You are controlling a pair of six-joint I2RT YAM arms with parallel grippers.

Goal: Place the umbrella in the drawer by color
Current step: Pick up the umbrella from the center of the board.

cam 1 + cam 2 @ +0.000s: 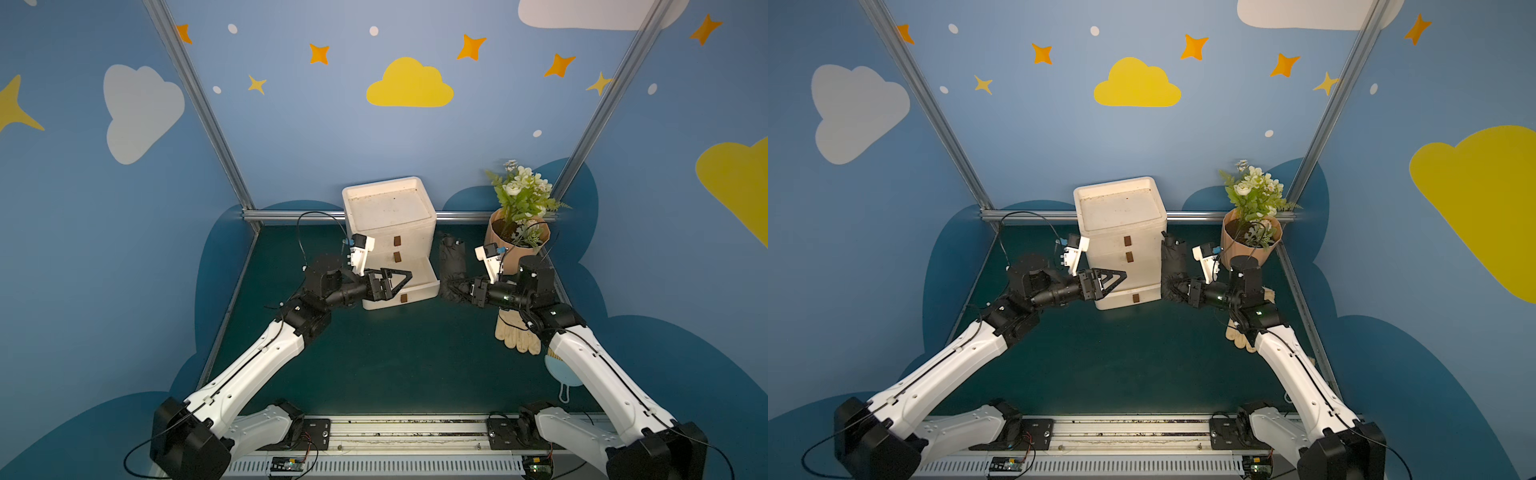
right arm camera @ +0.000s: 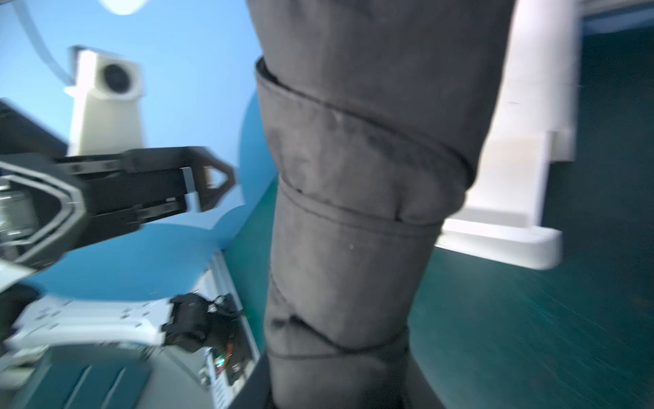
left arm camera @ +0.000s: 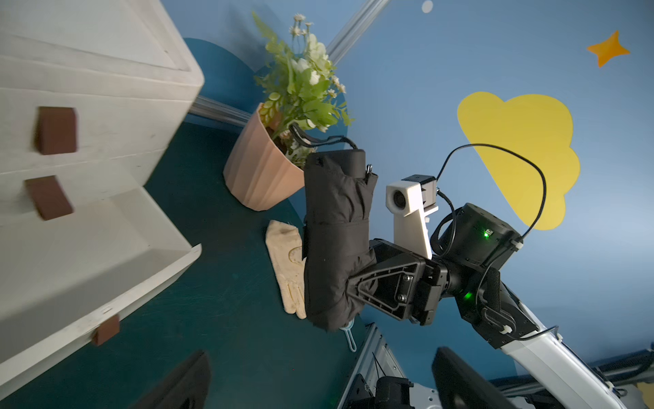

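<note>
Two arms were in shot. R gripper (image 1: 456, 287) was clamped on the lower part of a black folded fabric umbrella (image 1: 452, 259). The umbrella stood roughly upright, handle end up, just beside the right side of the white three-drawer cabinet (image 1: 390, 232): outside it, not in any drawer. Couldn't tell whether its bottom end touched the dark green mat (image 1: 395, 361).

Bottom drawer (image 1: 417, 289), w/ small brown knob (image 1: 403, 298), stood pulled out; the upper two were closed. L gripper (image 1: 401, 282) had its jaws spread wide w/ nothing between them, and it hovered at the front-left of the pulled-out drawer, near its rim.

At back right stood a ribbed terracotta-coloured pot (image 1: 496, 241) w/ green-white flowers. A cream work glove (image 1: 515, 336) lay on the mat under the R arm, w/ a pale blue hand brush (image 1: 559, 376) nearer the arm's base.
</note>
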